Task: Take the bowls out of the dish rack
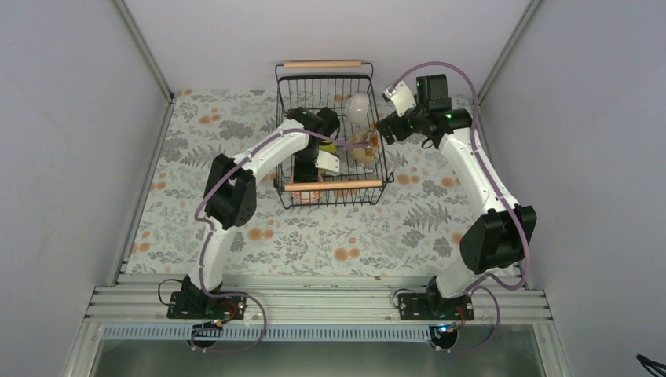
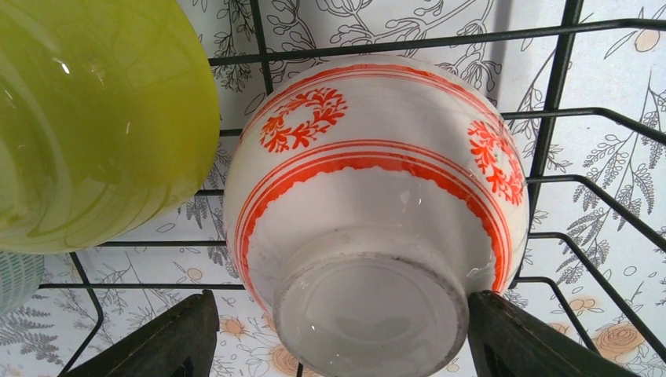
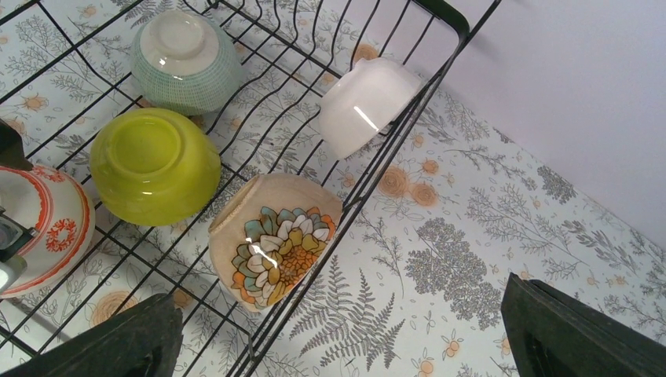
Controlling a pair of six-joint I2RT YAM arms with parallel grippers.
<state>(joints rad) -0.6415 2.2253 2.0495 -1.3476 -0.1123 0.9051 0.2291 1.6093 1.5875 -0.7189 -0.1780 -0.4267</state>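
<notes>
From above, the dish rack (image 1: 314, 86) is being shown at the far middle of the flowered table (image 1: 236, 236), with the left gripper (image 1: 308, 171) lowered inside it and the right gripper (image 1: 379, 132) over its right wall. At the left wrist, an upturned red-banded bowl (image 2: 377, 196) is being bracketed at its foot by widely parted jaws, one finger (image 2: 534, 338) seemingly touching it, while a yellow-green bowl (image 2: 94, 118) is crowding just beside. At the right wrist, jaws are being held fully wide and empty above the rack's edge, where a floral bowl (image 3: 275, 239) and a plain white bowl (image 3: 365, 102) are leaning.
</notes>
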